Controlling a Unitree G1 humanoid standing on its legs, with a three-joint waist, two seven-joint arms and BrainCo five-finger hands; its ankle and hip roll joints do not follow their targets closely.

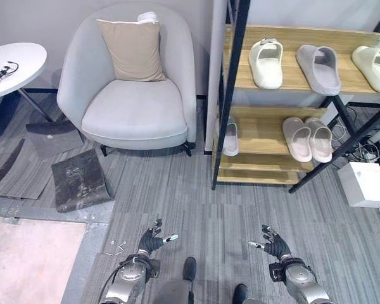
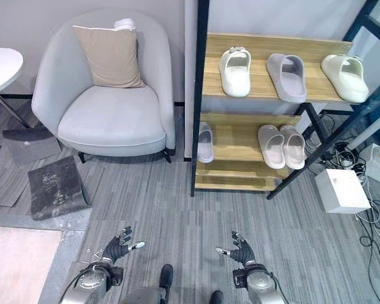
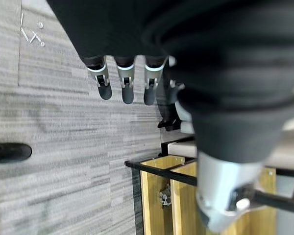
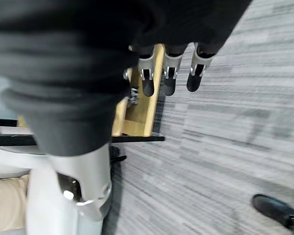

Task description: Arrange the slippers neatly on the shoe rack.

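Observation:
A wooden shoe rack (image 1: 285, 79) with a black frame stands at the right. Its top shelf carries a white slipper (image 1: 266, 63), a grey slipper (image 1: 319, 68) and a pale green slipper (image 1: 375, 67). On the middle shelf lie a pair of pinkish slippers (image 1: 308, 138) and a single light grey slipper (image 1: 230, 138) at the left end. My left hand (image 1: 151, 241) and right hand (image 1: 273, 243) hang low over the carpet, well short of the rack, both open and holding nothing. Straight fingers (image 3: 127, 83) show in the left wrist view and fingers (image 4: 169, 73) in the right wrist view.
A grey armchair (image 1: 133, 95) with a tan cushion (image 1: 133, 49) stands left of the rack. A white round table (image 1: 9, 66) is at far left. Loose carpet tiles (image 1: 79, 178) lie on the floor. A white box (image 1: 366, 183) and cables sit right of the rack.

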